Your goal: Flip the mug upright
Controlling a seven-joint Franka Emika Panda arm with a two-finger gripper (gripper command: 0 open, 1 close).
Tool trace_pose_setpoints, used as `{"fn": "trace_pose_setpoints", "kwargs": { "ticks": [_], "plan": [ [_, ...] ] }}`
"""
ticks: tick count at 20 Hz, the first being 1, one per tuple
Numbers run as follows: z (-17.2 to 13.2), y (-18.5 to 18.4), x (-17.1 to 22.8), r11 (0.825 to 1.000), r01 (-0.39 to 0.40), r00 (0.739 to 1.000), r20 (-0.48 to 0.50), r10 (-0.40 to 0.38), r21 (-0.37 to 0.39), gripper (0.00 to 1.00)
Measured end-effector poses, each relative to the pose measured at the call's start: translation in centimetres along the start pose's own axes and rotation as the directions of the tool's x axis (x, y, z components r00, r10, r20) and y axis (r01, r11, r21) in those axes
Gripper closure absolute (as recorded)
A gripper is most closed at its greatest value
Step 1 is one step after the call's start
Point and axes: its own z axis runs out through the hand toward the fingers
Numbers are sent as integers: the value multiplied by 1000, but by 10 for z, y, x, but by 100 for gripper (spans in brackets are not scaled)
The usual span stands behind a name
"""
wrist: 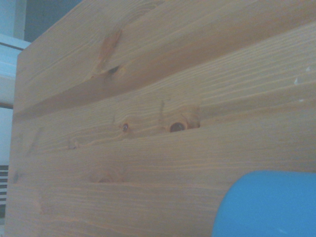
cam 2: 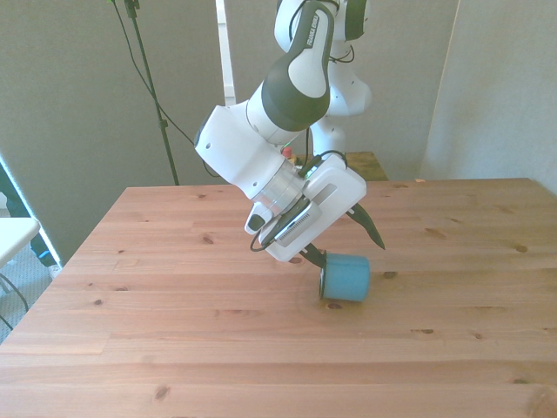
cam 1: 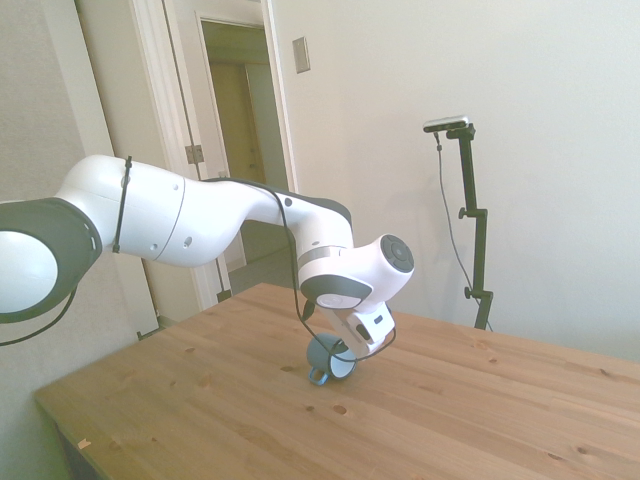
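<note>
The blue mug (cam 2: 346, 279) is seen lying on its side on the wooden counter (cam 2: 174, 348), near the middle. In the side view its white inside (cam 1: 340, 366) can be seen. The tool (cam 2: 346, 242) is held low and tilted, right at the mug. One dark finger (cam 2: 370, 231) is seen above the mug, the other (cam 2: 315, 258) at its rim. It is spread apart. A blurry blue piece of the mug (wrist: 266, 205) is shown in the wrist view.

The table (cam 2: 174, 287) is knotty, matt pale wood; the mug (cam 2: 346, 279) looks smooth, matt blue.
</note>
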Motion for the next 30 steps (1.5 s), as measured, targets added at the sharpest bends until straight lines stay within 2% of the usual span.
{"fn": "trace_pose_setpoints", "kwargs": {
  "ticks": [2, 3, 9, 30],
  "plan": [
    [-1, 1, 0, 1000, 3, 1000, 8, -3, 9, 0],
    [-1, 1, 0, 1000, 5, 1000, 13, -5, 14, 100],
    [-3, 3, 1, 999, 11, 1000, 26, -12, 43, 100],
    [11, 14, 17, 999, -14, 997, 79, 10, 48, 100]
  ]
}}
